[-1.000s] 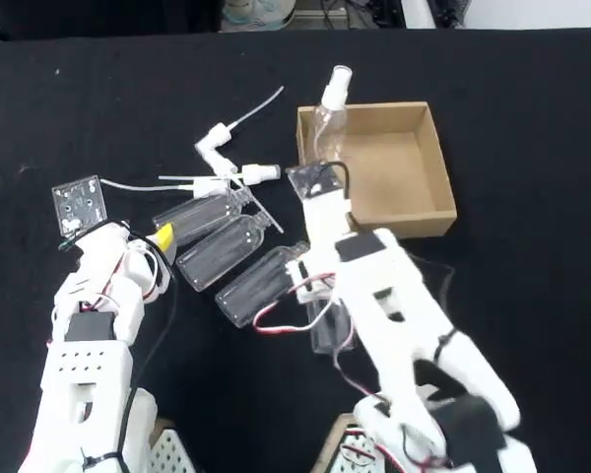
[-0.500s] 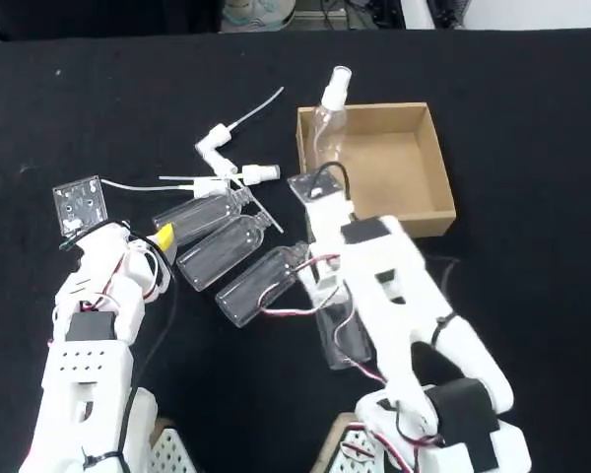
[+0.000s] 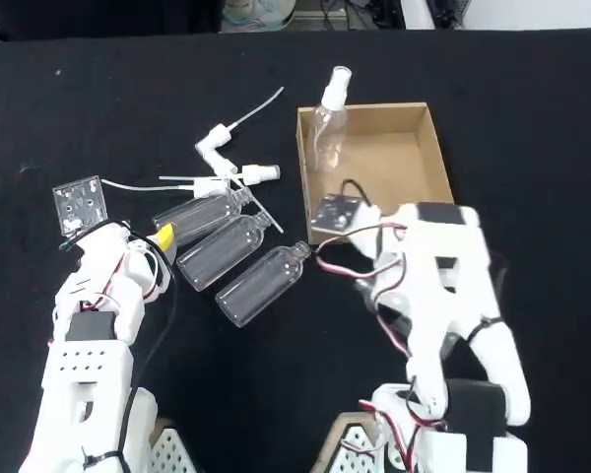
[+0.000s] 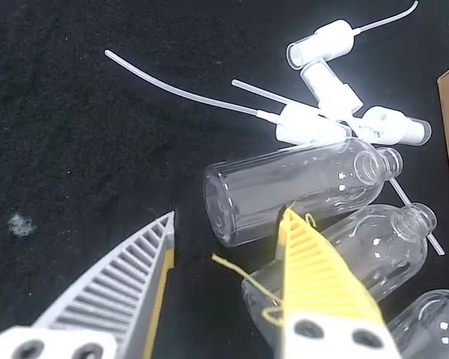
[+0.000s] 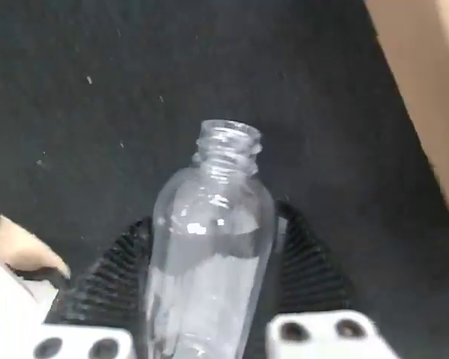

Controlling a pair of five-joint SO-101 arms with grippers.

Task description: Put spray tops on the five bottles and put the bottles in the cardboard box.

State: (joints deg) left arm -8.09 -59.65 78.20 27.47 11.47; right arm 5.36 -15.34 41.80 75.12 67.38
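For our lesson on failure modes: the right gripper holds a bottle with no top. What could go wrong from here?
1. The bottle in the right gripper is smooth and round; it might slip or twist when a top is pressed on.
2. The spray tops lie with tubes crossed, so lifting one may drag another.
3. The left gripper hangs open over close-packed lying bottles; closing could roll the neighbours.

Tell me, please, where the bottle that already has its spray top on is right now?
In the high view, the capped bottle stands inside the box, in its far left corner, on the right arm's side of the table.
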